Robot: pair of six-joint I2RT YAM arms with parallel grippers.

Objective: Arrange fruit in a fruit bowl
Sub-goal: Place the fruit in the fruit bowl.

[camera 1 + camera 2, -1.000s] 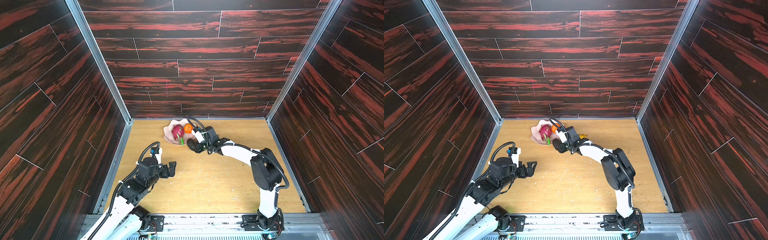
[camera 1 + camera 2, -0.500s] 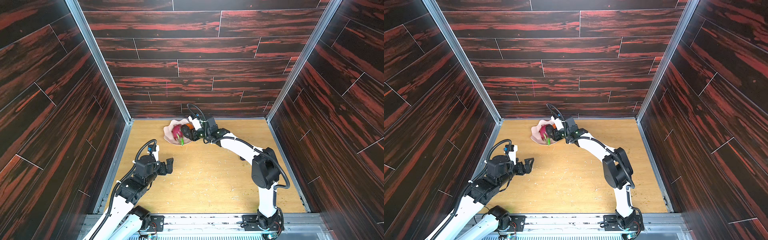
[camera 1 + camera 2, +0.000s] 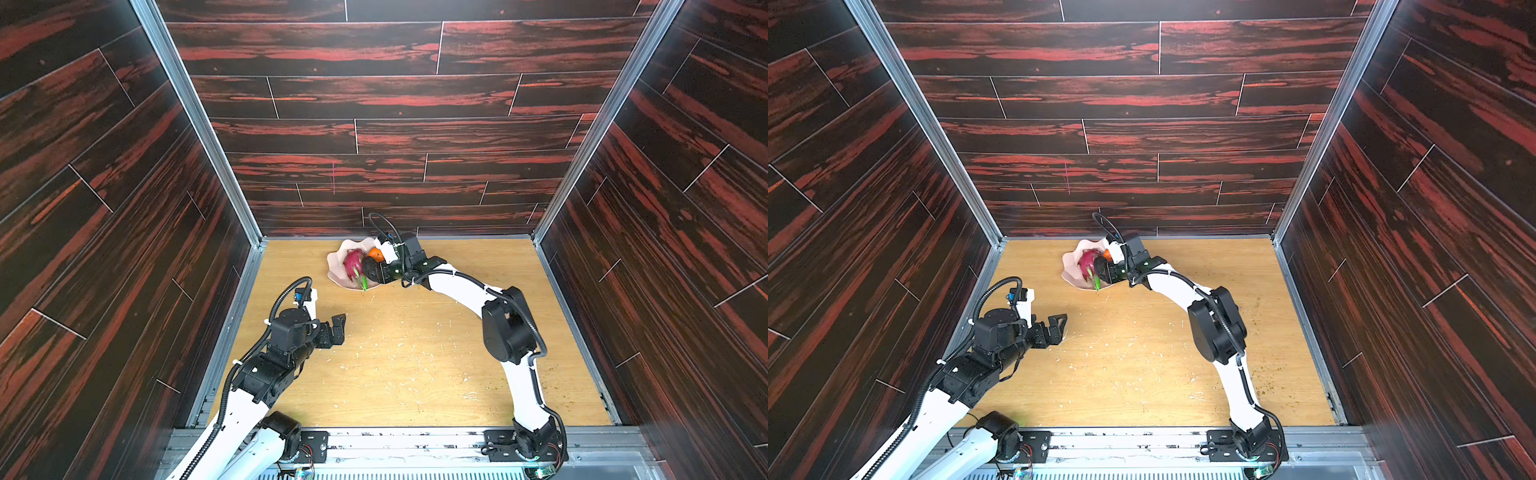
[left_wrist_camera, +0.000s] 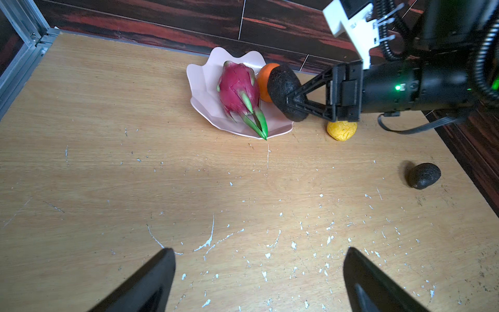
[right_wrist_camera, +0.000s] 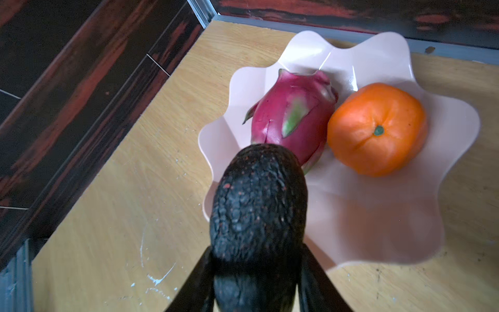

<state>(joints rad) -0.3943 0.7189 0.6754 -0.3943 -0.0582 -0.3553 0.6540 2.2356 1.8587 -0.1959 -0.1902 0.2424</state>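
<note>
Your right gripper is clamped across the body of a dark avocado. It holds the fruit up over the near rim of the pink bowl, close beside the dragon fruit and orange lying inside. Expect the avocado to be firm and fairly light, with pebbly skin that gives grip. Being oval it could pivot, so a hold across its belly looks right. A lemon and a second avocado wait on the table. Your left gripper hangs spread wide and empty. A second ago the held avocado was short of the bowl; the left arm has hardly moved.
</note>
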